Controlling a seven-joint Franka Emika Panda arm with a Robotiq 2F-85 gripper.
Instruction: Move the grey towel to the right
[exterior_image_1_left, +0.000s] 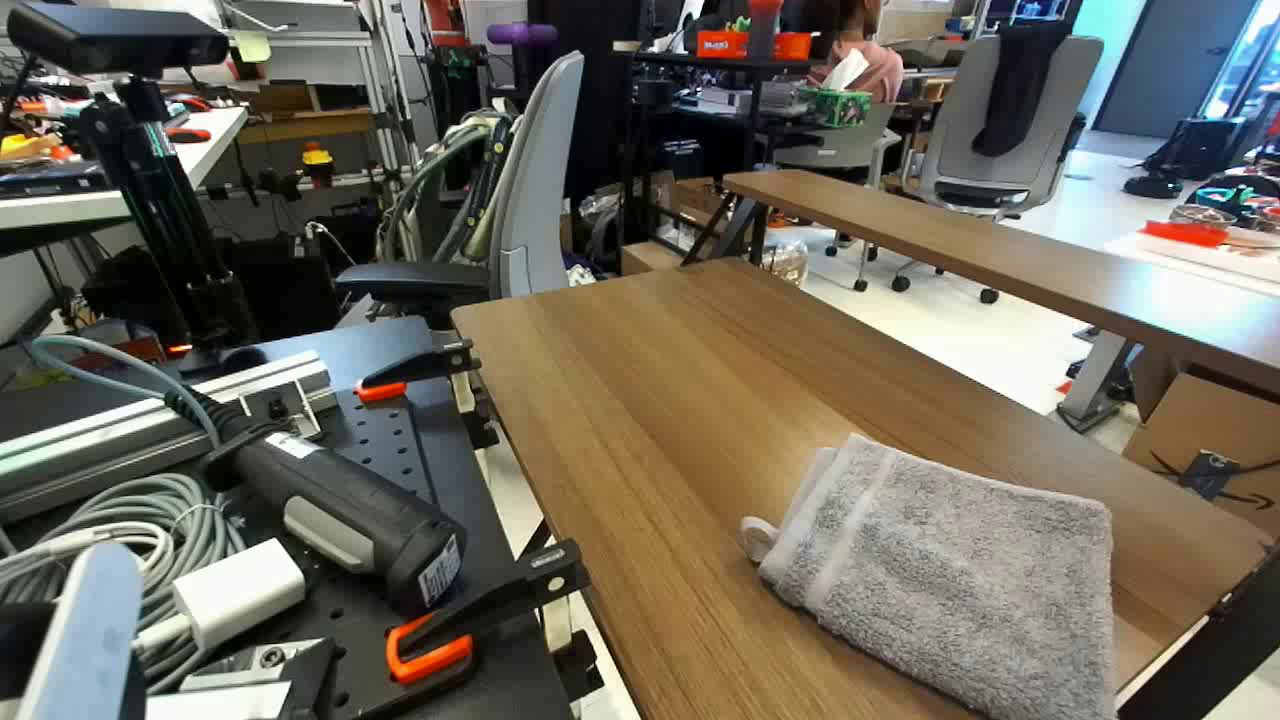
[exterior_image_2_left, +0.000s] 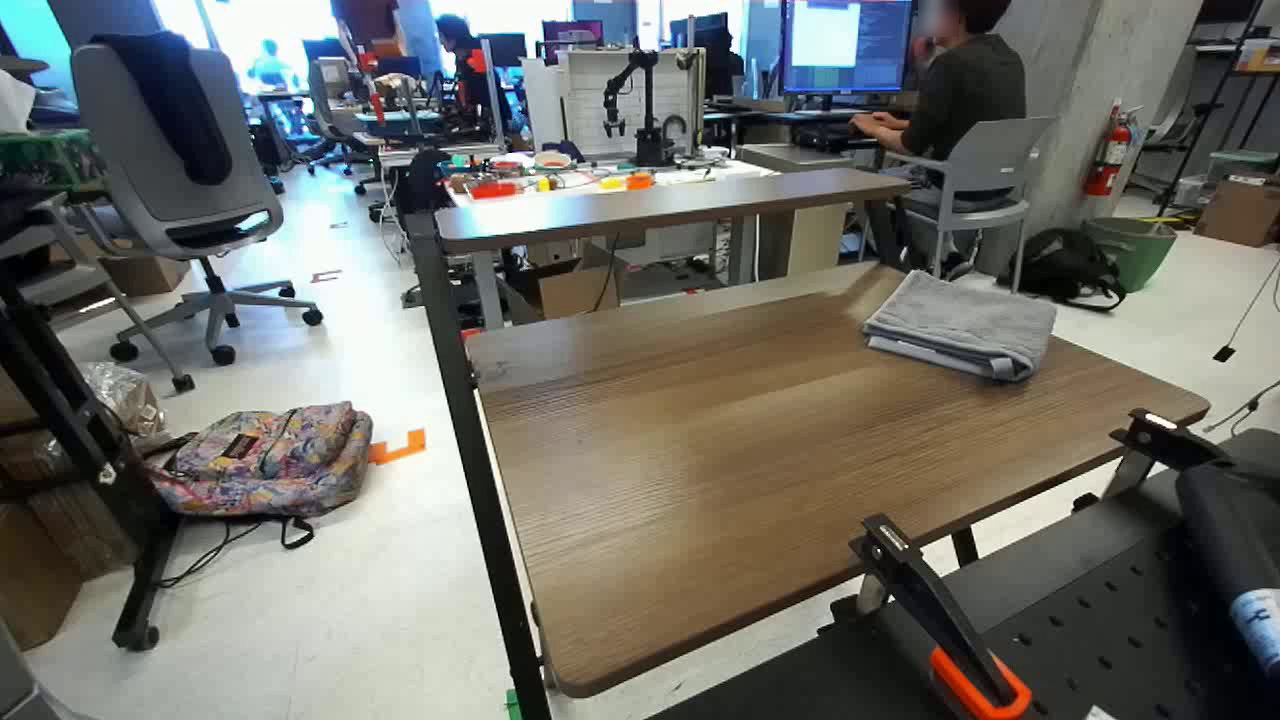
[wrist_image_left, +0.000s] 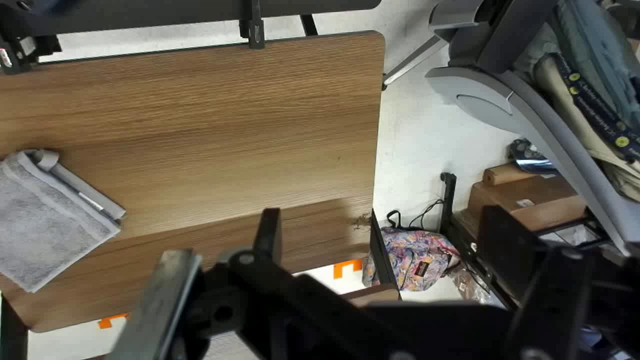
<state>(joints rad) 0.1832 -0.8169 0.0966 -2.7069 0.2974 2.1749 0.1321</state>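
The jaws are parted wide in the wrist view, well apart from the grey towel (wrist_image_left: 50, 225), which lies folded near one end of the wooden counter (wrist_image_left: 225, 125), toward that view's left edge. A pale loop (exterior_image_1_left: 758, 538) sticks out at one corner of it. In an exterior view, two black clamps (exterior_image_1_left: 490, 605) sit at the counter's edge beside a perforated black board (exterior_image_1_left: 385, 440). A patterned backpack (exterior_image_2_left: 270, 460) lies on the floor (exterior_image_2_left: 340, 600).

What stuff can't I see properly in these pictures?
The grey towel: wrist view, left edge cuts some off.
The tabletop under it: every view, the grey towel hides it.
The seated person's face: in an exterior view, blurred.
The backpack's label: wrist view, too small to read.
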